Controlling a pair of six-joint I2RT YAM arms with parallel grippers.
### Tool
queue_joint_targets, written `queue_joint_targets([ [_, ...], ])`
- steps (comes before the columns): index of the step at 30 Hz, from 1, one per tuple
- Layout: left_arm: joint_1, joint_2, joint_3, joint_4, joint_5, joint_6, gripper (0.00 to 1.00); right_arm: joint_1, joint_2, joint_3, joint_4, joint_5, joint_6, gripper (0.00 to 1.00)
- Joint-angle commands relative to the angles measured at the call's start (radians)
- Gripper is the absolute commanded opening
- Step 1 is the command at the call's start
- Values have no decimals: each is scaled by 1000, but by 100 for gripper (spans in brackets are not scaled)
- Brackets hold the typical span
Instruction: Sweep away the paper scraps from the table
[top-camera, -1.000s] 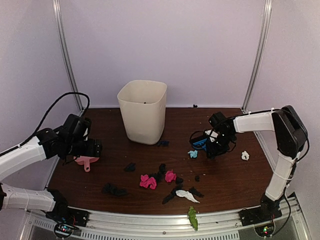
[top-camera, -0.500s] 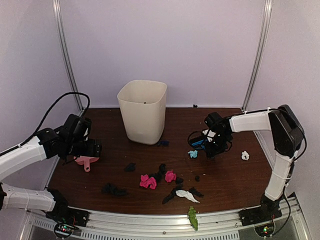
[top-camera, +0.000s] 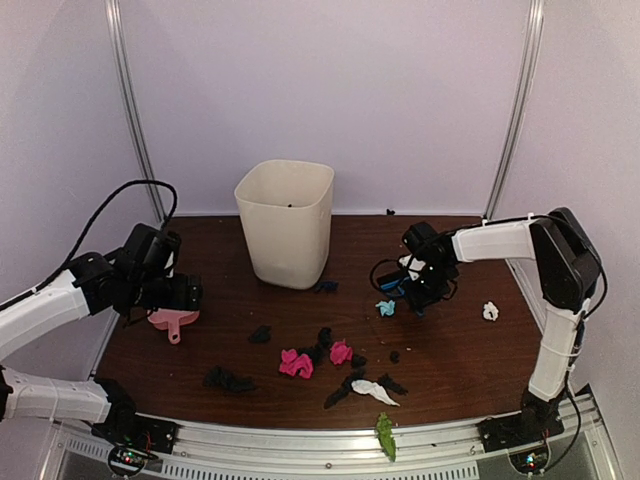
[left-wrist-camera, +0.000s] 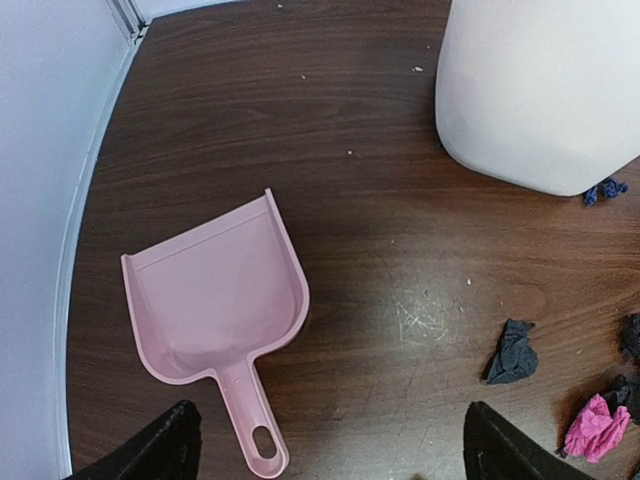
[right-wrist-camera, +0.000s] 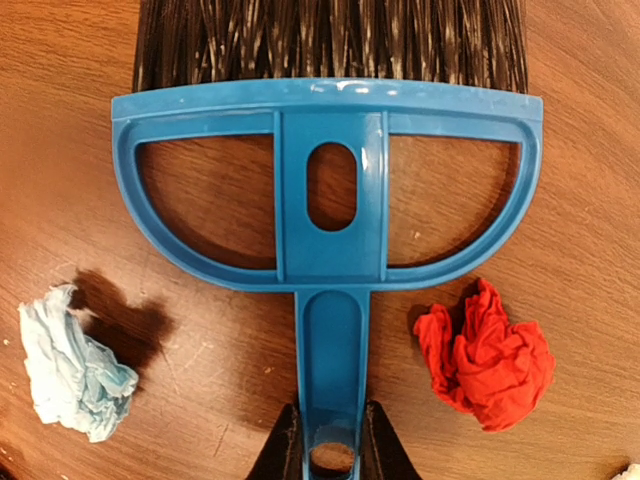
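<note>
My right gripper is shut on the handle of the blue hand brush, whose black bristles rest on the table; it also shows in the top view. A light blue scrap lies left of the handle and a red scrap right of it. My left gripper is open and empty, high above the pink dustpan. Black, pink, magenta and white scraps lie at front centre.
A cream bin stands at back centre with a dark blue scrap at its foot. A white scrap lies far right. A green scrap sits on the front metal rail. Walls close in on left and right.
My right gripper has slid a little to the left with the brush, nearer the light blue scrap. The left arm has hardly moved.
</note>
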Motion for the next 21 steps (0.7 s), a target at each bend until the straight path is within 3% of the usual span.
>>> queue_joint_targets([
  [1,-4,-22,69,-26,12,-25,92,8,4,43,-34,12,-12,3],
  [9,-4,-57,153,-89,93,-72,92,14,-90,113,-72,-49,3,1],
  [21,-4,-122,195,-106,421,-137,86,26,-249,154,-108,-91,39,0],
])
